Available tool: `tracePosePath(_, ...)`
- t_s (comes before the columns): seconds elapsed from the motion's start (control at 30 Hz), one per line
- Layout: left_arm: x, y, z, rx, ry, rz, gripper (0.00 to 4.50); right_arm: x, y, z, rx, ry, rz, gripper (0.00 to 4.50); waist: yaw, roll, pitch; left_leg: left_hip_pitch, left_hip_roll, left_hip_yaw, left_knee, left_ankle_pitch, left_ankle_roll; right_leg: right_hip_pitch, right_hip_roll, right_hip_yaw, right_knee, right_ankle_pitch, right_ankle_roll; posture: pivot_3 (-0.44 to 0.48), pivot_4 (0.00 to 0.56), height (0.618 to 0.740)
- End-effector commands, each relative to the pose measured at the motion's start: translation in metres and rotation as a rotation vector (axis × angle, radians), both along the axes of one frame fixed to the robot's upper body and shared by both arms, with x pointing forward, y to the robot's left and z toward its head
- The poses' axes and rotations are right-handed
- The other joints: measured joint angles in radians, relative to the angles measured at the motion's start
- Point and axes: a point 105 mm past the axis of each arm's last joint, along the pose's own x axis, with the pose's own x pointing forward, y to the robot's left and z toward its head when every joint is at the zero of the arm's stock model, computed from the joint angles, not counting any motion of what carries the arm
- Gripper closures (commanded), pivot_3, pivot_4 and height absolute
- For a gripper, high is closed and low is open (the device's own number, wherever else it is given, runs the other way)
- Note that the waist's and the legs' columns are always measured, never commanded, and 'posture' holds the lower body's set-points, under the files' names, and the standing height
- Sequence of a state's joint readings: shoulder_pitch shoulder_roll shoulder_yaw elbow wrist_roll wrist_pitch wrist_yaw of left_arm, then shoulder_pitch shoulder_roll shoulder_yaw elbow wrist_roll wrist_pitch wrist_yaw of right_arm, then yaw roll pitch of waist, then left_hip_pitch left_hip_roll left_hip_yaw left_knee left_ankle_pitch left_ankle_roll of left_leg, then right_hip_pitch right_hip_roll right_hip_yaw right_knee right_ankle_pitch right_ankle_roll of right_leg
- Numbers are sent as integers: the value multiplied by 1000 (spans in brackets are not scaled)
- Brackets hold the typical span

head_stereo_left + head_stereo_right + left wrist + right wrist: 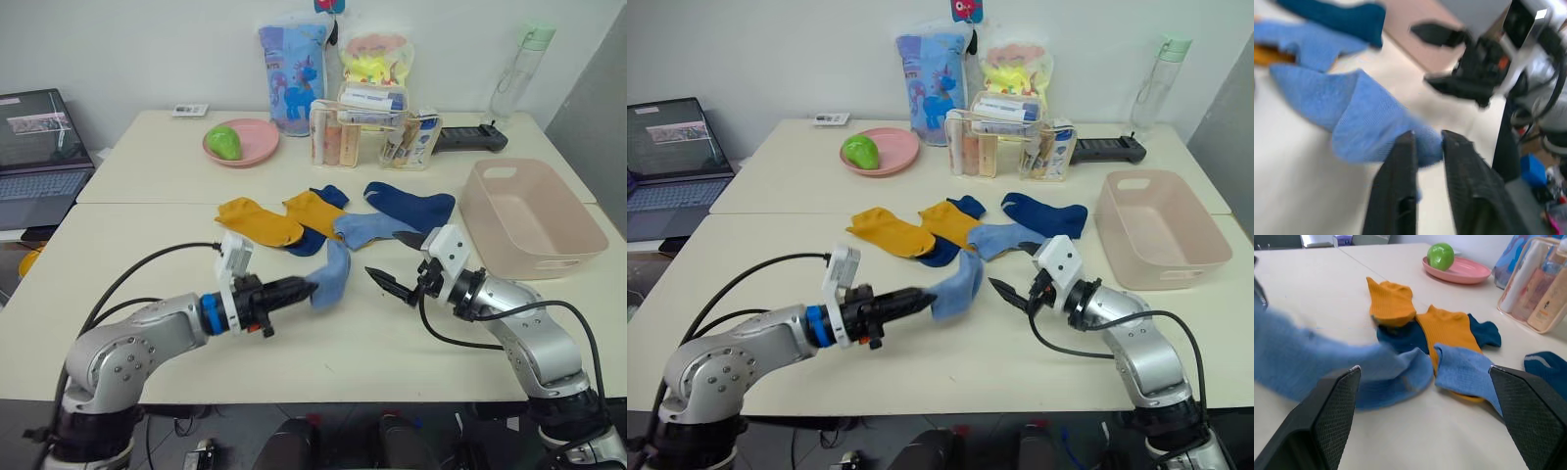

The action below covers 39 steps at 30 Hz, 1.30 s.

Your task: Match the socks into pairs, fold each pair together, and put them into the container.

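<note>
Left gripper (306,287): pinching soft light-blue knit sock (333,274).
Right gripper (397,262): spread, empty.
You: lay it flat on matching sock (377,229).

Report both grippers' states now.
Left gripper: shut on the light blue sock.
Right gripper: open, holding nothing.

I was working in what looked like an office or lab room: plain cream tables (157,166) pushed together against a bare white wall (147,49), an open laptop (39,147) on a side desk, cables hanging below.
</note>
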<state>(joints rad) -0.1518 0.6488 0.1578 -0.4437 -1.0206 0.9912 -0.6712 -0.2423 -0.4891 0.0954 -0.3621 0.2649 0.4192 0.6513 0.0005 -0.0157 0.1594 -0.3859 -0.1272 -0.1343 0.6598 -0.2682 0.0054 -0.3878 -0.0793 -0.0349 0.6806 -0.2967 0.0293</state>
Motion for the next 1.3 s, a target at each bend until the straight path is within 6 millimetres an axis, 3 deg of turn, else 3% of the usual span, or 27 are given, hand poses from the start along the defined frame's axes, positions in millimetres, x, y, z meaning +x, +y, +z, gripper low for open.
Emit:
tracePosePath(0.03,-1,15,19,16,-89,0,2304,-3,-3,12,13,-61,-7,0,1,0,0,0,0,0,0,0,0,0,0,0,0,0,0,0,150,740)
tracePosePath(0.17,1,31,18,80,-100,1,976,-3,-2,10,11,-57,-4,0,0,1,1,0,0,0,-1,0,0,0,0,0,-1,0,0,0,150,740)
tracePosePath(0.27,16,29,10,142,-154,33,21,-2,-2,8,10,-55,-3,0,1,1,1,0,0,0,-1,0,0,0,0,0,0,0,0,0,150,740)
tracePosePath(0.5,49,0,-4,120,-199,65,21,-1,-1,8,9,-57,6,0,7,0,1,0,0,0,-1,0,0,0,0,0,-1,0,0,0,150,740)
tracePosePath(0.63,68,-16,-31,244,-202,64,21,-3,-5,7,1,-60,-4,0,6,0,1,0,0,0,-1,0,0,0,0,0,0,0,0,0,150,740)
tracePosePath(0.77,68,-16,-40,250,-168,39,913,-4,-7,7,4,-60,-20,0,-1,0,1,0,0,0,-1,0,0,0,0,0,0,0,0,0,150,740)
tracePosePath(0.9,57,-20,-42,229,-142,-31,2252,-7,-5,7,6,-58,-21,0,-1,1,1,0,0,0,0,0,0,0,0,0,0,0,0,0,150,740)
tracePosePath(1.13,53,-4,-43,249,-122,-11,4491,-7,-8,8,6,-61,-40,0,0,0,1,0,0,0,0,0,0,0,0,0,0,0,0,0,150,740)
tracePosePath(1.3,53,29,-47,288,-86,100,4491,-6,-6,7,7,-56,-29,0,-3,1,1,0,0,0,-1,0,0,-1,0,0,0,0,0,0,150,740)
